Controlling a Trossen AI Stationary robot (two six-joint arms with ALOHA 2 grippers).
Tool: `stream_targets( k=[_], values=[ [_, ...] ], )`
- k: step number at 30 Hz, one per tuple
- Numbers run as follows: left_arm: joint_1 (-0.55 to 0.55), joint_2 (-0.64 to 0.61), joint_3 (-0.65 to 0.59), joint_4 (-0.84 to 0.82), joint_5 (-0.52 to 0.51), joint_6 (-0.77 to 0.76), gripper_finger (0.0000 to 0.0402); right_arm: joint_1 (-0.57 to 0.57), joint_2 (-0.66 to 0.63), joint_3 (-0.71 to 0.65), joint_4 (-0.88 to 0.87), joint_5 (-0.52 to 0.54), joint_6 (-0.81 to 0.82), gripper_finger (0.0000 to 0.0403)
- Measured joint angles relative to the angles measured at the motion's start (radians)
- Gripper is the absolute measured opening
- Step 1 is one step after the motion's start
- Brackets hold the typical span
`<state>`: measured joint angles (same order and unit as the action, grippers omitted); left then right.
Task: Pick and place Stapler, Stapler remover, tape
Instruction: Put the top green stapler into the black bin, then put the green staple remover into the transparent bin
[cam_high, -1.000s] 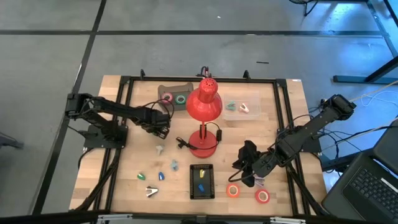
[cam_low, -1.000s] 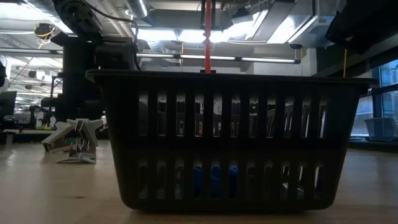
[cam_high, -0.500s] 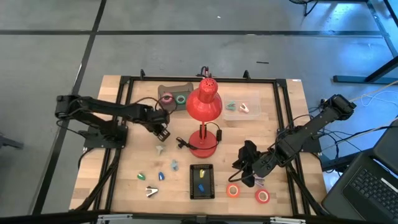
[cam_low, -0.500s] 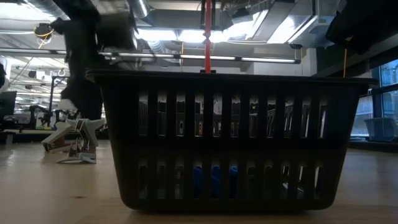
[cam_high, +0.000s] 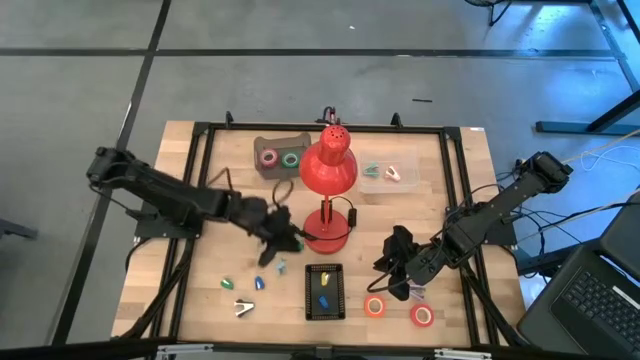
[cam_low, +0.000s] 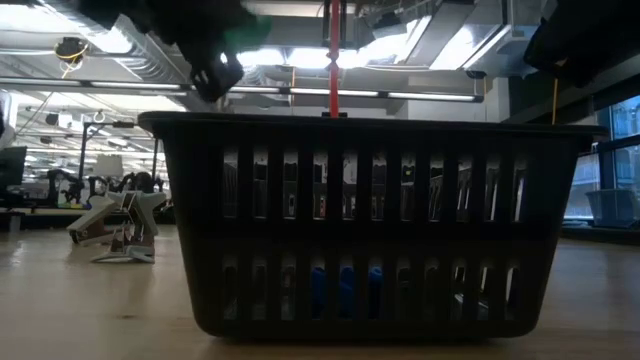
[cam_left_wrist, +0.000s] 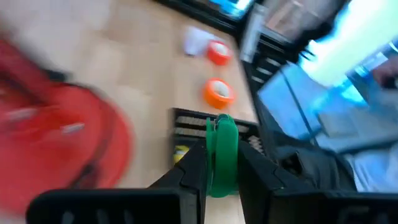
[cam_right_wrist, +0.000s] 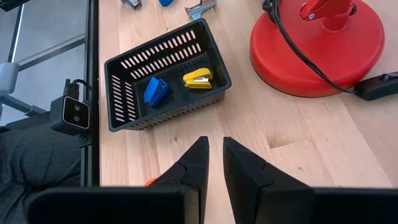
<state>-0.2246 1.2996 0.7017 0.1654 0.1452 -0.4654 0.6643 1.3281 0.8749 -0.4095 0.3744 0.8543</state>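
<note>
Wood planks make up your table (cam_high: 450, 190), framed by black rails, and it sits on a grey floor crossed by dark lines. Across the table at low level you see a workshop with bright ceiling lights and pipes. A red lamp (cam_high: 328, 170) stands mid-table with a corded base. Behind it sits a grey tray (cam_high: 271, 146) with a pink tape roll (cam_high: 268, 158) and a green tape roll (cam_high: 290, 158) in it. A black basket (cam_high: 324, 291) near the front edge holds a blue stapler (cam_right_wrist: 155, 90) and a yellow stapler (cam_right_wrist: 198, 79). Two orange-red tape rolls (cam_high: 375, 306) lie on the wood to the right of the basket.

Your left gripper (cam_high: 283, 240) is beside the lamp base, its fingers clamped on a green stapler, just short of the basket. Your right gripper (cam_right_wrist: 213, 163) waits near the front right, over bare wood beside the basket; its fingers are close together with a narrow gap, holding nothing.

Compared with a second ago, your left arm has swung from the grey tray up and toward the lamp base and basket. The small pale item that lay on the wood in front of the tray is no longer visible there. Your right arm has not moved.
</note>
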Motion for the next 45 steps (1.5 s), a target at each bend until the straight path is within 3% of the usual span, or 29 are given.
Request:
stream_targets(
  k=[8,21,24,32,39,42,45],
  values=[
    [-0.121,0.231,0.002,0.243,0.001,0.079,0.0056,0.0,0.0,0.0,0.0,0.0,-0.002,0.0049],
    [-0.127,0.487,0.231,0.112,0.137,0.199,0.0053,-0.001,0.0,0.0,0.001,0.019,0.001,0.0049],
    [-0.124,0.498,0.237,0.1,0.12,0.199,0.0061,-0.001,0.0,0.0,0.001,0.019,0.001,0.0049],
    [-0.09,0.502,0.238,0.092,0.1,0.164,0.0163,-0.001,0.0,0.0,-0.001,0.019,0.001,0.0049],
    [-0.064,0.499,0.238,0.085,0.132,0.139,0.0207,-0.001,0.0,0.0,-0.001,0.019,0.001,0.0049],
    [-0.043,0.452,0.238,-0.052,0.178,0.1,0.0209,-0.001,0.0,0.0,-0.001,0.019,0.001,0.0049],
    [-0.036,0.386,0.238,-0.277,0.093,0.057,0.0202,-0.001,0.0,0.0,-0.001,0.018,0.001,0.0049]
  ],
)
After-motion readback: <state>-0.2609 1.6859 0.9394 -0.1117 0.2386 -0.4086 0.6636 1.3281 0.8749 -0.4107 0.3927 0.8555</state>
